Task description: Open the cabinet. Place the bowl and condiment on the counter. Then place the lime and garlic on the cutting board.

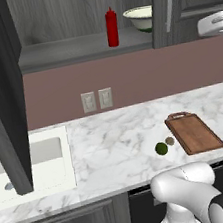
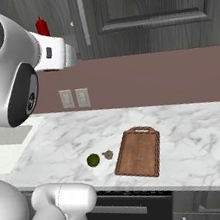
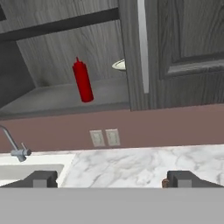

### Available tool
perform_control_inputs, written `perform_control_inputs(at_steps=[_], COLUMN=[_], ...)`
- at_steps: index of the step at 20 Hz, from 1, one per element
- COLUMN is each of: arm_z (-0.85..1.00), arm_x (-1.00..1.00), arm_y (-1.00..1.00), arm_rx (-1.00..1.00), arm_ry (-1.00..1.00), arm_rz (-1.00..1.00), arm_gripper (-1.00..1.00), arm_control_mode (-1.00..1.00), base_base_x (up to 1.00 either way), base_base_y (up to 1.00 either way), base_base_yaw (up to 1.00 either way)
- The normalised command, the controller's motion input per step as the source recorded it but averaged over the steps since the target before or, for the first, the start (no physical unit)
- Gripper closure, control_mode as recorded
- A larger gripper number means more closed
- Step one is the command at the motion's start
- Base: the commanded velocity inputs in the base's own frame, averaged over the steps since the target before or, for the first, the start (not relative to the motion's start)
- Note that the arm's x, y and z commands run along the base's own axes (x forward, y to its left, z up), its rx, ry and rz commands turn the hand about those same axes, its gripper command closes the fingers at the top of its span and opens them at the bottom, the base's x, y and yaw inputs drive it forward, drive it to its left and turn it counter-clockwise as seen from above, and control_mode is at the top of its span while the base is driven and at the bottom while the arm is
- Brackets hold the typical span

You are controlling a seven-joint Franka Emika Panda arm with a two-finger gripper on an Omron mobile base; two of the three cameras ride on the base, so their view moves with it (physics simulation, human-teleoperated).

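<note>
Fingertips [image 3: 43,178] spread wide at the bottom of the hand view, holding nothing, aimed up at the cabinet [image 3: 183,48]. Left door swung open, so red condiment [image 3: 82,81] and bowl [image 1: 140,18] show on the shelf, upper middle. Lime [image 1: 161,148] and garlic [image 1: 169,140] low on the counter [image 1: 113,143], just beside the cutting board [image 1: 195,132], ready for later.

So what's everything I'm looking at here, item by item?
cabinet: one, dark grey wood grain, on the wall, left door swung open
condiment: one, red bottle, on the cabinet shelf
bowl: one, cream-white, on the shelf right of the bottle
counter: one, white marble
cutting board: one, reddish-brown, on the counter
lime: one, dark green, left of the board
garlic: one, brownish, between lime and board
outlets: two, pale, on the backsplash
sink: one, white, far left
gripper: one, dark tips, open, empty
</note>
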Motion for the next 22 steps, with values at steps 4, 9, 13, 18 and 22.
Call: perform_control_inputs(at_steps=[4,9,13,18,22], arm_z=[0.00,0.00,0.00,0.00,0.00], arm_x=[0.29,0.24,0.23,0.30,0.26], arm_y=[0.00,-0.05,-0.10,-0.10,-0.08], arm_rx=[-0.02,-0.03,-0.03,-0.02,-0.02], arm_ry=[-0.01,0.00,0.00,0.00,-0.01], arm_rz=[0.00,0.00,0.00,0.00,0.00], arm_gripper=[-1.00,-1.00,-1.00,-1.00,-1.00], arm_control_mode=[-1.00,-1.00,-1.00,-1.00,-1.00], base_base_x=[0.00,0.00,0.00,0.00,0.00], base_base_y=[0.00,0.00,0.00,0.00,0.00], base_base_yaw=[0.00,0.00,0.00,0.00,0.00])
